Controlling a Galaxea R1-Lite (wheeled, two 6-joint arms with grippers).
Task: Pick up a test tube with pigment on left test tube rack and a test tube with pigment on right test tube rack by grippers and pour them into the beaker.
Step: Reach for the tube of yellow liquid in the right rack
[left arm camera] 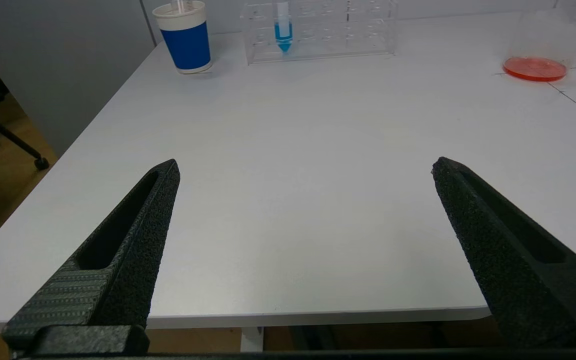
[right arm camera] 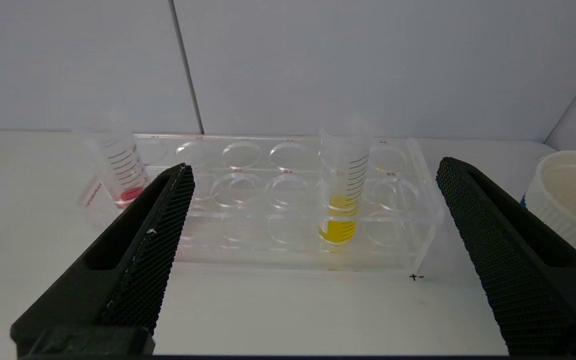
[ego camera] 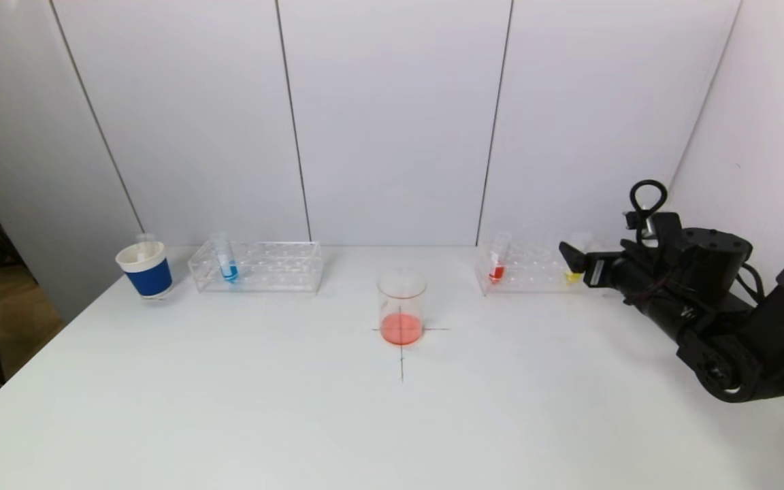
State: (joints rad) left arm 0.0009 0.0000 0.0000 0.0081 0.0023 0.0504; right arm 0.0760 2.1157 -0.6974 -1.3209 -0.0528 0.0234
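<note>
- Your right pincer point(right arm camera: 313, 175) stands wide open and holds nothing; it hangs over the right end of the desk point(ego camera: 297, 422), just in front of the right test tube rack point(right arm camera: 418, 215).
- The yellow tube point(right arm camera: 340, 195) stands upright in that rack, its long axis vertical, straight ahead of the right pincer and between the lines of its two fingers point(right arm camera: 158, 225). That is the relation to hold as you approach.
- The red tube point(ego camera: 497, 262) sits at the rack's other end, nearer the desk's middle and well off the pincer's line.
- Your left pincer point(left arm camera: 303, 165) is also fully open and empty, back at the desk's near edge, outside the head view. The blue tube point(ego camera: 226, 262), upright in the left test tube rack point(ego camera: 276, 265) near the far edge, is well apart from it.
- The beaker point(ego camera: 401, 306) with orange-red liquid stands at the desk's centre on a drawn cross, with bare desk all round it.
- Mind the blue-and-white cups: one point(right arm camera: 573, 195) just beside the right rack, one point(ego camera: 145, 269) beside the left rack at the far-left corner.
</note>
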